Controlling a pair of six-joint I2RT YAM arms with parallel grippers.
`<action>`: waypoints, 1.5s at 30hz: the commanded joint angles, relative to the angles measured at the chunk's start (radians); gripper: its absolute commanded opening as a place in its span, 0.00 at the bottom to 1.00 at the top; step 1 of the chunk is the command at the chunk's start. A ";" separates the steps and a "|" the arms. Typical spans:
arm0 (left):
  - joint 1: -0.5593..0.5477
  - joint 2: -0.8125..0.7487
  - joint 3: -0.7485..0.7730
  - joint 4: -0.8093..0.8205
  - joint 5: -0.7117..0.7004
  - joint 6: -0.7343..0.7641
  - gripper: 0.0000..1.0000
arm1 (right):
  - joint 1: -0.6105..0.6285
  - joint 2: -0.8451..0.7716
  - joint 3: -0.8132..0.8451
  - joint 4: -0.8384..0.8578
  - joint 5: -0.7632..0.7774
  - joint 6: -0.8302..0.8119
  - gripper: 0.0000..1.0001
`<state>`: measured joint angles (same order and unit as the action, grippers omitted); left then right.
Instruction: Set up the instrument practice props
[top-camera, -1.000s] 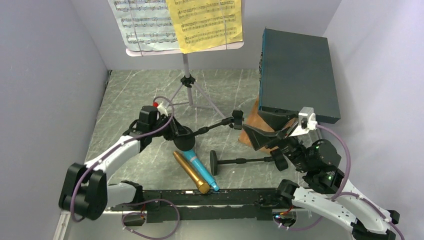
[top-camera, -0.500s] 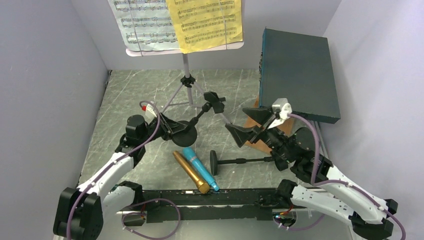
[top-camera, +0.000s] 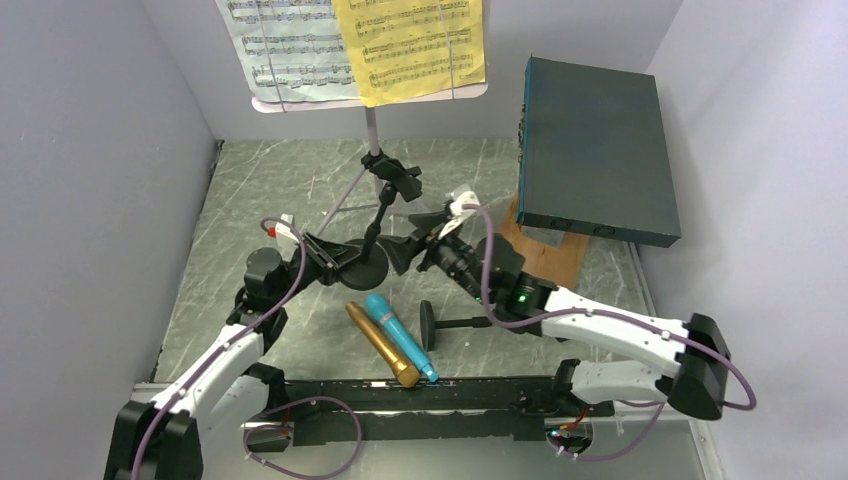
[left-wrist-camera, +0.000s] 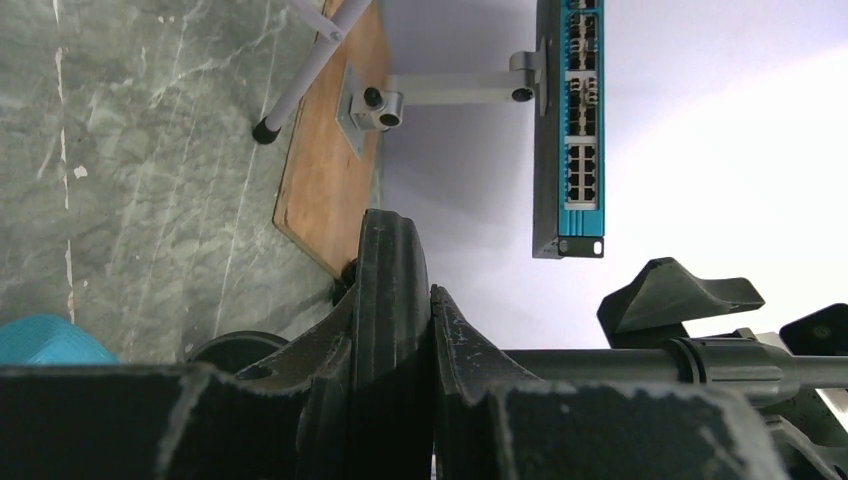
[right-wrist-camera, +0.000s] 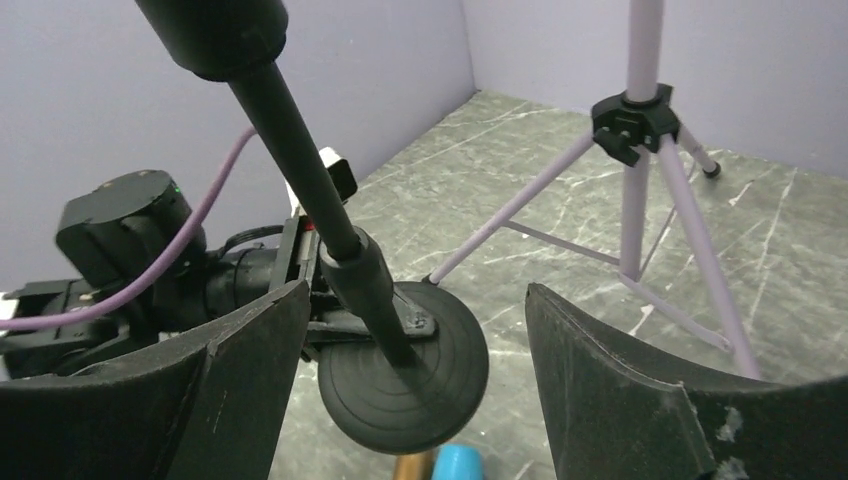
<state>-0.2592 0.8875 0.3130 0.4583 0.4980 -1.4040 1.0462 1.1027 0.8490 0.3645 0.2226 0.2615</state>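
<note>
So the big change in the last second: the mic holder (top-camera: 376, 220) has swung up from a low lean toward the right to almost upright, with its clip now high, in front of the stand (top-camera: 372, 130) pole. The left gripper (top-camera: 330, 254) is clenched on the rim of the holder's round base (right-wrist-camera: 405, 375); the left wrist view shows the disc pinched edge-on between the fingers. The base is still held up in the air, well clear of the worktop (top-camera: 260, 190). Meanwhile the right arm has come across from over by the board (top-camera: 545, 255), and the right gripper (top-camera: 412, 243) now sits with its jaws spread wide just to the right of the shaft (right-wrist-camera: 340, 240), gripping nothing. That looks like a move to steady or straighten the shaft, so this holder is probably close to standing. Still to do, going by how things lie: the second holder (top-camera: 480, 322) is flat on its side near the front, and the gold mic (top-camera: 383, 345) and blue mic (top-camera: 400, 336) lie side by side just left of it. The pages (top-camera: 410, 40) are already up on the stand at the back.
</note>
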 joint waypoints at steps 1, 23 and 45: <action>0.003 -0.081 0.077 -0.091 -0.061 0.051 0.00 | 0.062 0.087 0.099 0.218 0.176 -0.029 0.80; 0.002 -0.168 0.260 -0.859 -0.318 0.317 0.92 | 0.044 0.281 0.200 0.225 0.072 -0.435 0.00; -0.183 0.081 0.188 -1.043 -0.296 -0.095 0.76 | -0.149 0.376 -0.079 0.532 -0.384 -0.357 0.00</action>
<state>-0.3634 0.8974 0.4934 -0.6292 0.2527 -1.3422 0.9020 1.5078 0.7639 0.7292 -0.1585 -0.1131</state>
